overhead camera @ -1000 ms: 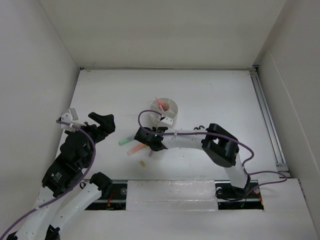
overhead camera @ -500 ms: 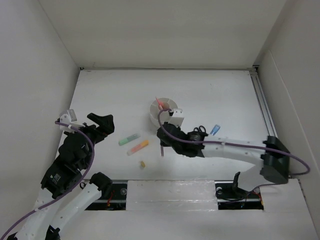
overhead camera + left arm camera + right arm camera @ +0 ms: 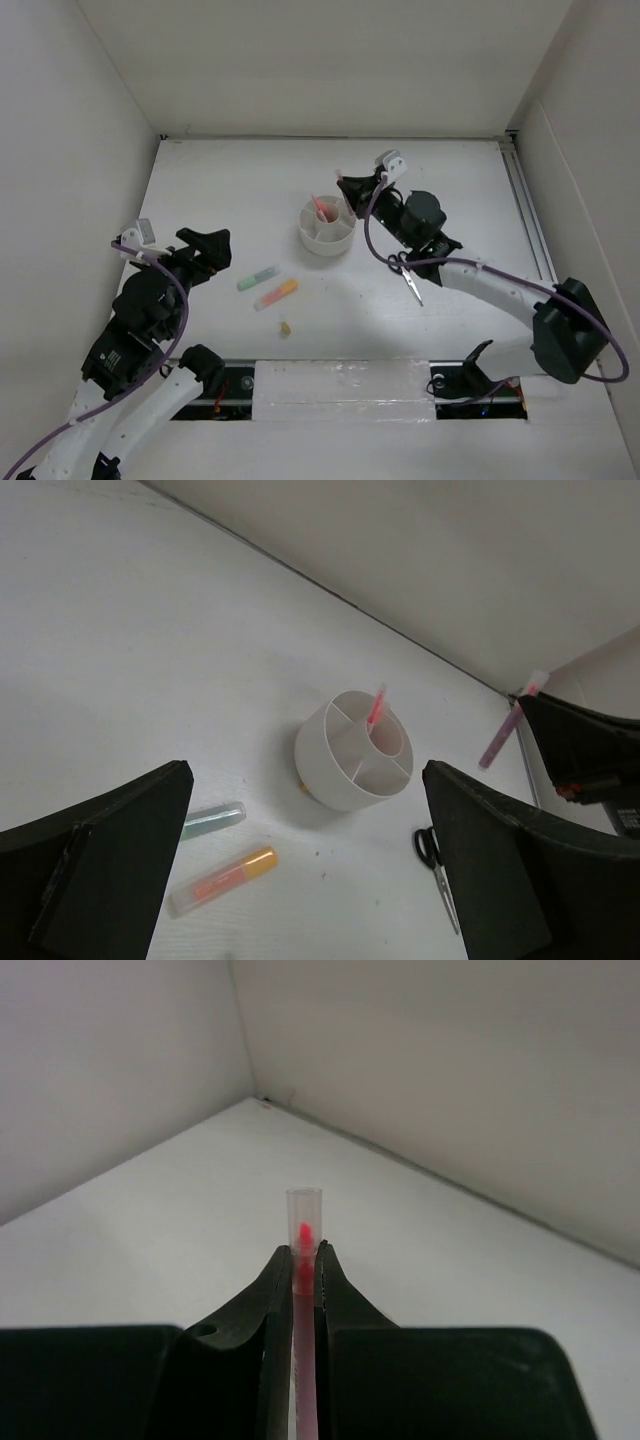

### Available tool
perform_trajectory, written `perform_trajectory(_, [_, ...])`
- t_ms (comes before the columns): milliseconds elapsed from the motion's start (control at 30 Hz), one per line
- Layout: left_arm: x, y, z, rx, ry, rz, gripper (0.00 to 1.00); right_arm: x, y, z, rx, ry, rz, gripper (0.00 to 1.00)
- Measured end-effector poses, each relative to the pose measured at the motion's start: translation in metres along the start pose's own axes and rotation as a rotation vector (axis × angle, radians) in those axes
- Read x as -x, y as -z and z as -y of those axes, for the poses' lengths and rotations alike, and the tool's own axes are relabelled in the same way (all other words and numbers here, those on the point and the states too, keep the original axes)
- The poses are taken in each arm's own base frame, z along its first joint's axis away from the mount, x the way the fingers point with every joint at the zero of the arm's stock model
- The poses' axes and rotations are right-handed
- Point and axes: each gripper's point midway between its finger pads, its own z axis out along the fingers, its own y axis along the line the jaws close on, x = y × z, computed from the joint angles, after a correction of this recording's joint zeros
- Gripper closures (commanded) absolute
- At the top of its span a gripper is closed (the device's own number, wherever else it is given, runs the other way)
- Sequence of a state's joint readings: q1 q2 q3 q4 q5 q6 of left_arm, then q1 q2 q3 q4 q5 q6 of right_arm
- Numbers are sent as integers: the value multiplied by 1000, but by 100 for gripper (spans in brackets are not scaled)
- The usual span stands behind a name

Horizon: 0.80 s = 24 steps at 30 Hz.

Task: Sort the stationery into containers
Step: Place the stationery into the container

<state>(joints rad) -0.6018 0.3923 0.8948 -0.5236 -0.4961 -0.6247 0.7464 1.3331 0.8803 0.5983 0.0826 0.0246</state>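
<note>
The round white organizer (image 3: 327, 238) stands mid-table with one pink pen (image 3: 319, 208) upright in its central cup. My right gripper (image 3: 352, 184) hovers just behind and right of it, shut on another thin pink pen (image 3: 303, 1222) whose clear cap sticks out past the fingertips. In the left wrist view that pen (image 3: 499, 736) hangs to the right of the organizer (image 3: 340, 775). A green highlighter (image 3: 258, 277), an orange highlighter (image 3: 277, 294) and a small yellowish eraser bit (image 3: 286, 327) lie on the table left of centre. Black-handled scissors (image 3: 408, 277) lie under the right arm. My left gripper (image 3: 305, 768) is open and empty, up at the left.
White walls close the table in at the back and on both sides. A metal rail (image 3: 530, 220) runs along the right edge. The right arm's purple cable (image 3: 372, 225) loops beside the organizer.
My right arm has carried the pink pen up from near the highlighters to behind and right of the organizer. The scissors' blades are uncovered. The left arm has hardly moved.
</note>
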Motion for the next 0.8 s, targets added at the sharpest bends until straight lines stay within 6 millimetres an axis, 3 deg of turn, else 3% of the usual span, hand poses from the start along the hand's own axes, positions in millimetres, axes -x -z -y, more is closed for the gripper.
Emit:
perform_trajectory(167, [2,2,5,-32,-8,7,1,-1,-37,6,241,58,44,100])
perform_trajectory(333, [2,1,6,-40,-19,6,1,11,-62,-22,462,89,96,100])
perform_trajectory(467, [2,1,8,-49,-26,2,1,-5,-65,-38,592,74,102,100])
perform_trajectory(667, [0,0,11,-63,-37,-7,1,-47,-60,-37,676,8,55,100])
perform_trajectory(800, [-3,0,14,-79,-48,-18,1,-54,-57,-37,714,-6,57,100])
